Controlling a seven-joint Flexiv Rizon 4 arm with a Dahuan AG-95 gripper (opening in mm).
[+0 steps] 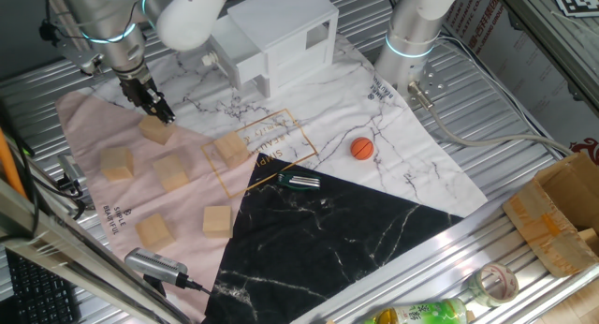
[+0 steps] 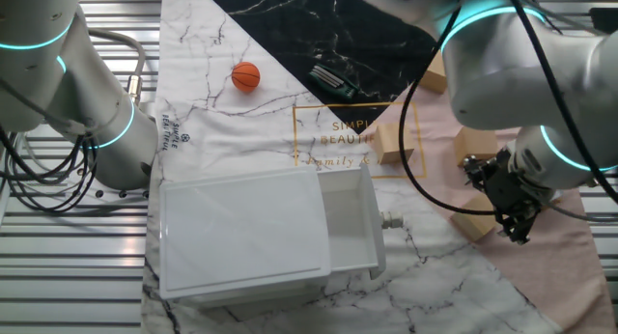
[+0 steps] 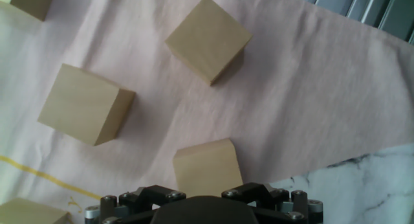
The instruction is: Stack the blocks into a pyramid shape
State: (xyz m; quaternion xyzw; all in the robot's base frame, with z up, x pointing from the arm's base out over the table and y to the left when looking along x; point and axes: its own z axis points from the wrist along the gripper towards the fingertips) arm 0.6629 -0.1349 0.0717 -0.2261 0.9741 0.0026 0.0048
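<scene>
matt bare wood blocks (image 3: pixel 206 170); soft pink cloth (image 3: pixel 310 101); marble-print mat (image 1: pixel 318 235).

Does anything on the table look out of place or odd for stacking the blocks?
Mostly no. The six blocks lie scattered and unstacked on the pink cloth, turned at different angles. The orange ball and a small dark tool also lie on the mat. Nothing looks spilled or damaged.

The mat (image 2: pixel 241 112) on the table carries gold print inside a thin gold frame (image 2: pixel 352 131). In the other fixed view the words "SIMPLE" and "BEAUTIFUL" can be read there, with a line in script below them that is too fine to read. Near the mat's white edge stands a small dark print (image 2: pixel 172 125) (it seems to be the same words, but too small to be sure).
</scene>
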